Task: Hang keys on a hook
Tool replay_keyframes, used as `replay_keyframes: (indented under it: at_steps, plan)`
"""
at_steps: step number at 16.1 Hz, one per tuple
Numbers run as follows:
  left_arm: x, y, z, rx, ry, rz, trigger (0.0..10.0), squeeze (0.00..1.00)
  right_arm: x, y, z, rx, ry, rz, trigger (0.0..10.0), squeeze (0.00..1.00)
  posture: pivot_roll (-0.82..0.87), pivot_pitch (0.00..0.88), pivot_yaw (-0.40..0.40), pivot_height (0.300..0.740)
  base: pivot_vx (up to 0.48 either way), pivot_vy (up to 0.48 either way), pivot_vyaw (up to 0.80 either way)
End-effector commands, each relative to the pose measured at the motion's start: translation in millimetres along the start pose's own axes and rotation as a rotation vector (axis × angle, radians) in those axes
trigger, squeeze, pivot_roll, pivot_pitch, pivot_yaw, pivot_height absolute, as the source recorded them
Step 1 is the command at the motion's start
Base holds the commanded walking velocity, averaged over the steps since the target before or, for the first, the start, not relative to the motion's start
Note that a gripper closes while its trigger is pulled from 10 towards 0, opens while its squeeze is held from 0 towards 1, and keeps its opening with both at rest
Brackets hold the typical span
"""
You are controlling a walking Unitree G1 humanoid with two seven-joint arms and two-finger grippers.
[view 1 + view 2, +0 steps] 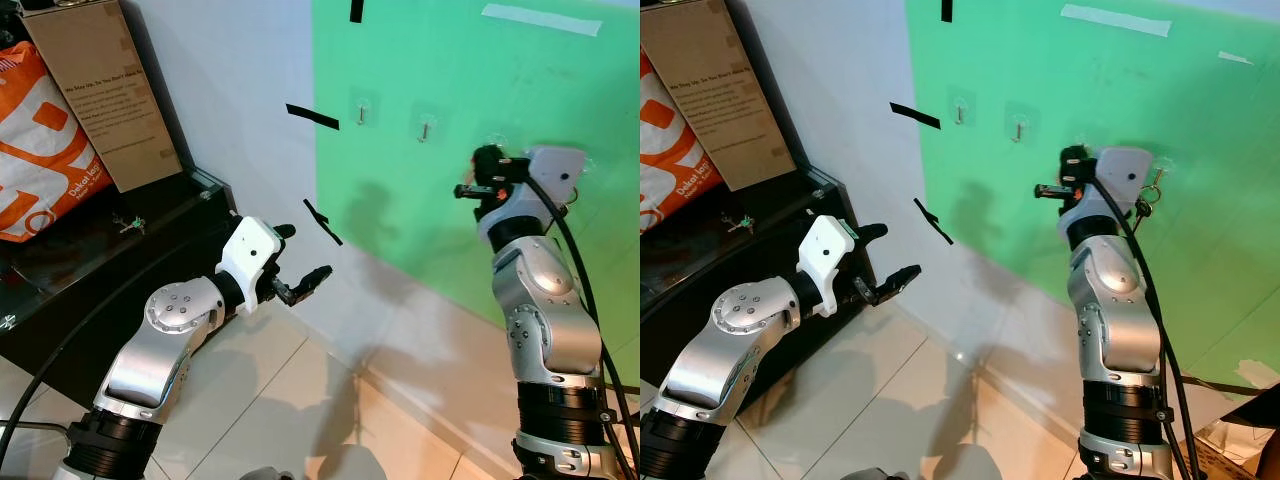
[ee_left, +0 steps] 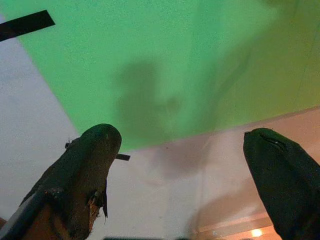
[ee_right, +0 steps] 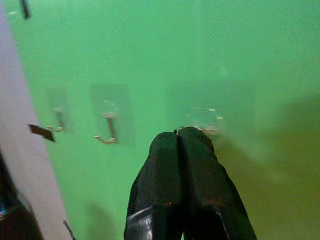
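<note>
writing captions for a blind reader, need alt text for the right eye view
The right gripper is raised against a green wall panel beside a row of small hooks, with keys dangling at the wall by its wrist. The left gripper hovers open lower down, near a dark cabinet.

Green wall panel [image 1: 450,120] beside white wall [image 1: 230,90]; black tape strips [image 1: 312,116] on it. Orange-and-white bag [image 1: 40,160], brown cardboard box [image 1: 100,90], black cabinet [image 1: 110,260]. Pale floor tiles [image 1: 300,400]. Silver arms with white wrist housings.
</note>
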State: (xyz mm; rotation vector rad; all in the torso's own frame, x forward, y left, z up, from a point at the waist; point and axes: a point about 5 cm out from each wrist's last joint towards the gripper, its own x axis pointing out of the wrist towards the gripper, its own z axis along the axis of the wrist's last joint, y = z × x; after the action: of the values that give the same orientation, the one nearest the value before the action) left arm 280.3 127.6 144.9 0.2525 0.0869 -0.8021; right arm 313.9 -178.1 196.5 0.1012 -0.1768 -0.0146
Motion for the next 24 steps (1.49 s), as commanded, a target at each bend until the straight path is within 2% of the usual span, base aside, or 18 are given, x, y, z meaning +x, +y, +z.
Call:
replay_keyframes:
  at_steps: [1, 5, 9, 16, 21, 23, 24]
  plan:
    - [-1.6, -1.8, 1.9, 0.001, -0.002, -0.014, 10.0, 0.00, 2.4, -1.4, -2.5, -0.001, 0.028, -0.013, 10.0, 0.00, -0.05, 0.000, 0.054, 0.740, 0.000, 0.000, 0.00]
    - [-2.0, -2.1, 2.6, -0.001, -0.005, -0.023, 10.0, 0.00, 2.0, -5.6, -7.7, 0.003, 0.052, -0.049, 10.0, 0.00, -0.05, 0.000, 0.056, 0.740, 0.000, 0.000, 0.00]
    - [-2.5, -1.9, 3.3, -0.001, -0.008, -0.030, 10.0, 0.00, 2.2, -15.1, -11.8, 0.057, 0.084, -0.123, 10.0, 0.00, -0.05, 0.000, 0.055, 0.740, 0.000, 0.000, 0.00]
    - [-3.5, -1.6, 2.7, 0.000, -0.005, -0.029, 10.0, 0.00, 0.8, -26.2, -18.5, 0.213, 0.134, -0.214, 10.0, 0.00, -0.05, 0.000, 0.057, 0.740, 0.000, 0.000, 0.00]
    - [-3.8, -0.9, 2.9, 0.005, -0.002, -0.028, 10.0, 0.00, 2.5, -23.7, -12.8, 0.234, 0.104, -0.182, 10.0, 0.00, -0.04, 0.000, 0.059, 0.740, 0.000, 0.000, 0.00]
    - [-3.5, 0.5, 3.7, 0.009, -0.002, -0.021, 10.0, 0.00, 2.9, -20.7, 0.0, 0.218, 0.042, -0.095, 10.0, 0.00, -0.04, 0.000, 0.058, 0.740, 0.000, 0.000, 0.00]
    - [-3.5, 0.9, 3.9, 0.009, -0.001, -0.018, 10.0, 0.00, 1.4, -19.6, 2.9, 0.159, 0.050, -0.023, 10.0, 0.00, -0.05, 0.000, 0.059, 0.740, 0.000, 0.000, 0.00]
